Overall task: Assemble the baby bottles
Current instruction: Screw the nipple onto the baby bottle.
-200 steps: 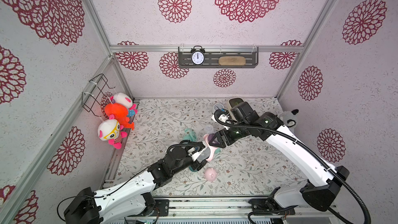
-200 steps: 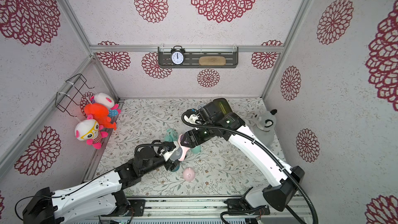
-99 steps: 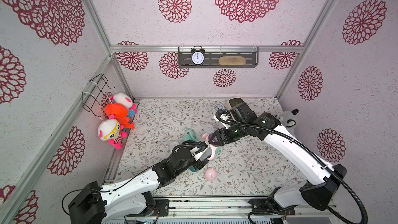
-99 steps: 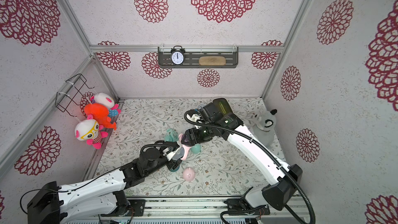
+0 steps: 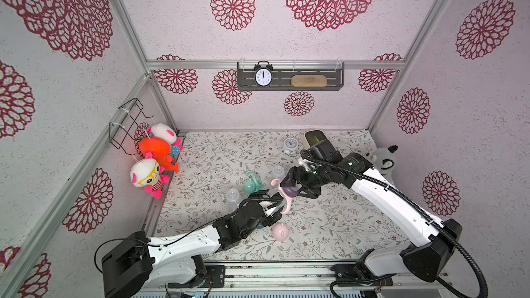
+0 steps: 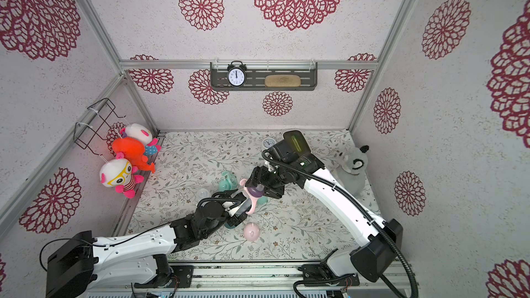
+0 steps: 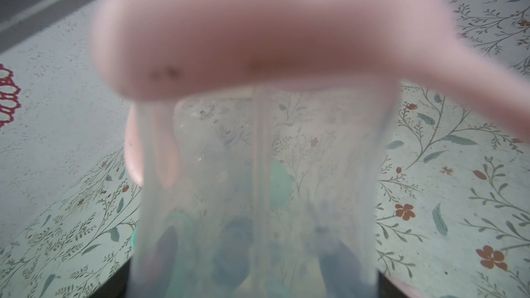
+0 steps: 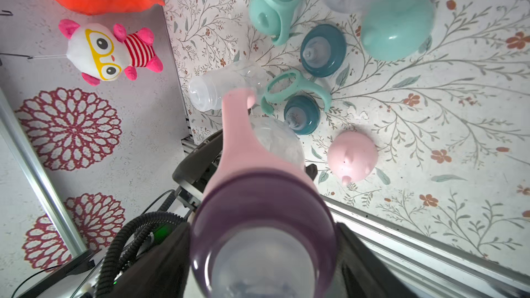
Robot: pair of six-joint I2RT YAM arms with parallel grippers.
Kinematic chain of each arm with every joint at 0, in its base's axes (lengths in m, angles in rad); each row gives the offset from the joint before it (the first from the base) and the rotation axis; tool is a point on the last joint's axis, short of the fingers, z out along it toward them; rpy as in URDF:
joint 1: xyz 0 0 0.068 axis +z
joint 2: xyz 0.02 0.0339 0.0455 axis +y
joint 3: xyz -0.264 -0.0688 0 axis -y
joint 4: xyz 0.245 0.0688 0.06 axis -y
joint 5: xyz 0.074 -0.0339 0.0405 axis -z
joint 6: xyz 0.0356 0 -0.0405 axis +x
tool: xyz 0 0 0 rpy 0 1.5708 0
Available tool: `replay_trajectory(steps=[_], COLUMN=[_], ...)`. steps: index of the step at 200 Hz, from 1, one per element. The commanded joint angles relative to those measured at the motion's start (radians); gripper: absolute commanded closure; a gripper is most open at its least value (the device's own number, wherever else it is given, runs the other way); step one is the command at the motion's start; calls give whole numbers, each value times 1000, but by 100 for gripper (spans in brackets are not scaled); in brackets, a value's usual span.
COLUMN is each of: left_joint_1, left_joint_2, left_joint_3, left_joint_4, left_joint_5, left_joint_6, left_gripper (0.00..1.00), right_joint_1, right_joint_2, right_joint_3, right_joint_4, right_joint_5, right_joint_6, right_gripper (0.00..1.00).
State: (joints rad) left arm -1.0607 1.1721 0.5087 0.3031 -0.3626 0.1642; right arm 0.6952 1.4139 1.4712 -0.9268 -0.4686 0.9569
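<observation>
My left gripper (image 5: 272, 210) is shut on a clear baby bottle (image 7: 258, 182) and holds it tilted above the mat. The bottle wears a pink two-handled ring (image 5: 284, 209) and a purple nipple collar (image 8: 258, 196). My right gripper (image 5: 296, 189) straddles that collar, open, with a thin gap at each finger. On the mat lie a pink dome cap (image 8: 352, 156), a mint cap (image 8: 397, 21), two teal collars (image 8: 322, 50) (image 8: 301, 114), two mint handle rings (image 8: 272, 4) (image 8: 292, 87) and a bare clear bottle (image 8: 218, 87). Another clear bottle (image 5: 277, 172) stands behind them.
A small white alarm clock (image 5: 290, 146) stands at the back of the mat near my right arm. A grey plush (image 5: 383, 159) sits against the right wall. Plush toys (image 5: 156, 150) hang at the left wall under a wire rack.
The right gripper's jaws have spread wider about the purple collar. The left arm has stretched a little further in with the bottle.
</observation>
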Motion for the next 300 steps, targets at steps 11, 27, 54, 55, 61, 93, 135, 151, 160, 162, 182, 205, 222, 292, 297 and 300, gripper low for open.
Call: replay_trajectory(steps=[11,27,54,55,61,93,135,151,160,162,182,205,222,292,297,300], left_joint_1=[-15,-11,44,48,66,149,171,171,171,171,173,176,177,181,182,182], left_joint_2=[1,-11,-73,-76,-94,-180,-244,-240,-236,-235,-229,-226,-227,-222,-219,-219], left_joint_3=[30,31,25,24,23,13,24,36,40,40,47,54,63,83,86,86], left_joint_4=[83,55,-6,-8,-18,-69,-136,-162,-173,-176,-189,-204,-216,-239,-240,-242], left_joint_5=[2,35,175,183,226,399,491,515,524,526,540,554,566,594,596,597], left_joint_6=[28,30,-9,-12,-25,-77,-103,-110,-113,-114,-121,-127,-127,-128,-127,-128], left_gripper=[100,100,100,100,100,100,100,100,100,100,100,100,100,100,100,100], right_joint_1=[-2,-4,-4,-4,-3,-3,-4,-3,-2,-2,4,17,25,32,32,33], right_joint_2=[-10,-26,-61,-63,-71,-92,-104,-98,-93,-92,-86,-76,-75,-66,-64,-63], right_joint_3=[106,137,186,187,187,176,174,179,182,182,174,144,122,95,94,94], right_joint_4=[-44,-79,-144,-145,-145,-163,-148,-148,-148,-147,-139,-125,-103,-75,-73,-74], right_joint_5=[20,46,97,96,91,17,-87,-124,-156,-162,-177,-173,-165,-158,-159,-157], right_joint_6=[-59,-187,-438,-448,-514,-735,-929,-962,-972,-973,-980,-980,-980,-991,-991,-991], right_gripper=[9,6,7,7,7,7,10,11,10,10,10,10,10,13,13,13])
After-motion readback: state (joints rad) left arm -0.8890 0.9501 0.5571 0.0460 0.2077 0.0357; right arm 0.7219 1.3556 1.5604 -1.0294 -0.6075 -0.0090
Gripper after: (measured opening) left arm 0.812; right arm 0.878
